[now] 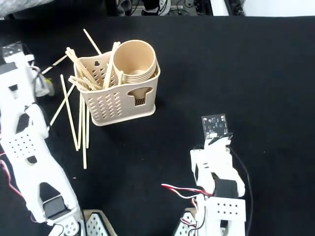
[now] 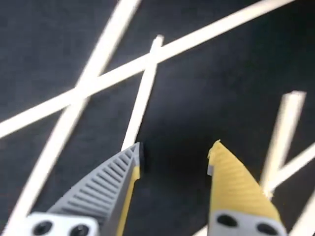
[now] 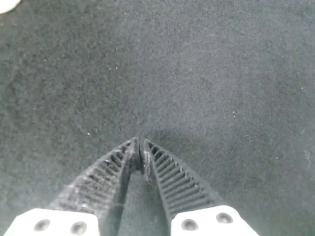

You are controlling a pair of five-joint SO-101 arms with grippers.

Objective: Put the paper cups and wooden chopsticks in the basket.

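A beige basket (image 1: pixel 120 101) stands on the black table and holds stacked paper cups (image 1: pixel 134 60) and several wooden chopsticks (image 1: pixel 86 73). More chopsticks (image 1: pixel 78 120) lie loose on the table at the basket's left. My left gripper (image 2: pixel 174 150) is open just above crossing chopsticks (image 2: pixel 142 101), with nothing between its fingers. The left arm (image 1: pixel 24 142) runs along the table's left edge. My right gripper (image 3: pixel 139 145) is shut and empty above bare black cloth; its arm (image 1: pixel 216 167) rests at the front right.
Black cloth (image 1: pixel 236 73) covers the whole table. Arm bases and cables (image 1: pixel 182 191) sit at the front edge.
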